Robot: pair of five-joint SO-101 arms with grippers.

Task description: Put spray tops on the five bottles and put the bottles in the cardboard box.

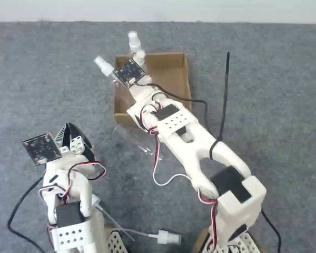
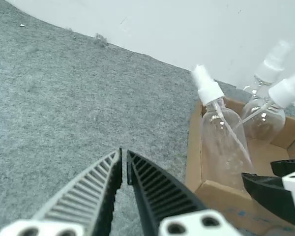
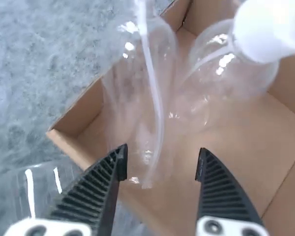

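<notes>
Right hand [image 3: 162, 150], in its wrist view, has its fingers apart with the base of a clear bottle [image 3: 142, 98] between them inside the cardboard box [image 3: 73, 140], a second bottle [image 3: 226, 73] just beside it and another bottle [image 3: 29, 191] lying on the grey counter [image 3: 39, 59] just outside the near wall. Left wrist view: the left hand [image 2: 123, 169] is empty, fingers almost together, above the counter near-left of the box. High view: 3 capped bottles [image 1: 138, 54] crowd the box's far-left corner, and a loose spray top [image 1: 167, 238] lies at the counter's near edge.
</notes>
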